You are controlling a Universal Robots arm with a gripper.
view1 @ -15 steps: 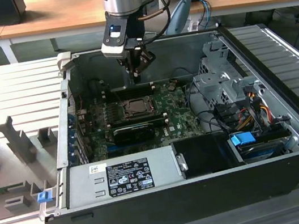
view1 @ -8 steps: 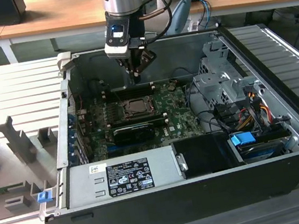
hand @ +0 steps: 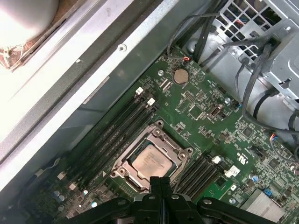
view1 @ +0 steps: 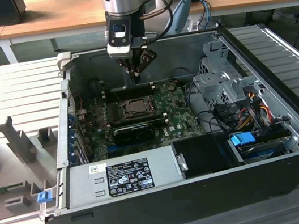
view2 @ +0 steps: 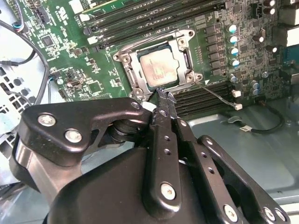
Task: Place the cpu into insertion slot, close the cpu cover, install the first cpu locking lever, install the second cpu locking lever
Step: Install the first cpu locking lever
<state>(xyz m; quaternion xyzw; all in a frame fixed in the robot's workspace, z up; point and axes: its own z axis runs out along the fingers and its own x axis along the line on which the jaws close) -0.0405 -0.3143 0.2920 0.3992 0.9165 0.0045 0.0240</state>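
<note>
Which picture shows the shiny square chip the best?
The second wrist view: the cpu shows whole and large there. In the first wrist view the pincer sits right at the edge of the cpu. The exterior view shows it as a small pale square.

cpu [view2: 160, 70]: we count one
cpu cover [view2: 134, 63]: we count one
coin battery [hand: 181, 76]: we count one

Exterior view: even room light; the computer case [view1: 182, 204] is shaded inside, darkest under its far wall. First wrist view: white blown-out glare beyond the case wall. Second wrist view: pale sheen on the cpu [view2: 159, 70] and end effector [view2: 164, 95].
</note>
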